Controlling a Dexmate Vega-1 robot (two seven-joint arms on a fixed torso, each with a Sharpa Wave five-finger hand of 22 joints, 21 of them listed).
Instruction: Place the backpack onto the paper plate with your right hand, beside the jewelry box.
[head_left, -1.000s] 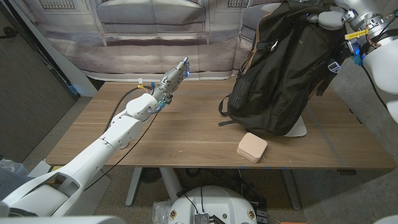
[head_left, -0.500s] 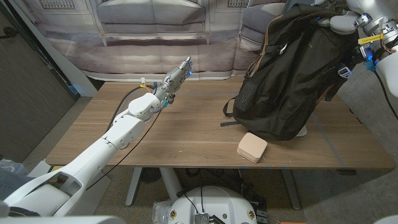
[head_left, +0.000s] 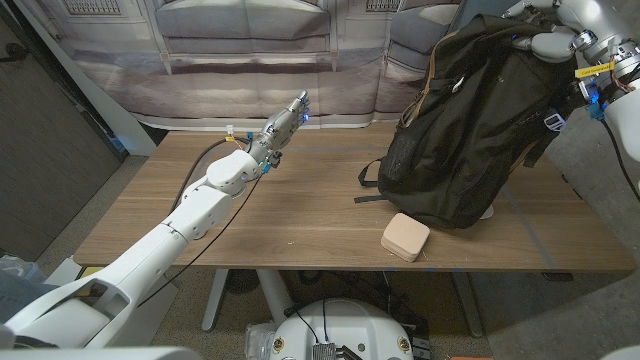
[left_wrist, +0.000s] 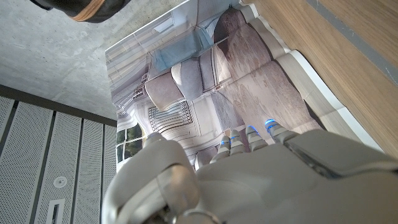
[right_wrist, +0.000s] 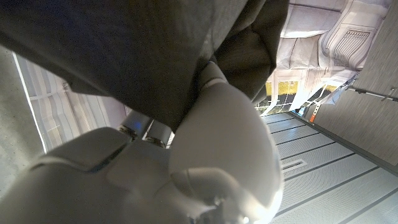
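**A:** Where is the backpack (head_left: 470, 120)?

**B:** It stands tall at the right end of the wooden tabletop (head_left: 300, 215), its base down on the paper plate (head_left: 490, 211), of which a pale sliver of rim shows under its right lower corner. Its top leans toward the right robot hand (head_left: 545, 40).

**A:** And that hand's state?

**B:** The right robot hand is up at the top of the bag with its fingers curled into the dark fabric, gripping it. In the right wrist view the cloth drapes over the right robot hand (right_wrist: 186, 162), with the thumb pressed against it.

**A:** The jewelry box?

**B:** The jewelry box (head_left: 405, 237), a small tan rounded square, lies on the tabletop just in front of the backpack, near the front edge. Whether box and bag touch I cannot tell; they look barely apart.

**A:** And the other arm?

**B:** The left robot hand (head_left: 285, 122) is raised above the back middle part of the tabletop, well apart from the bag, fingers straight and close together, holding nothing. A black strap loop (head_left: 368, 185) trails from the bag's left side onto the wood.
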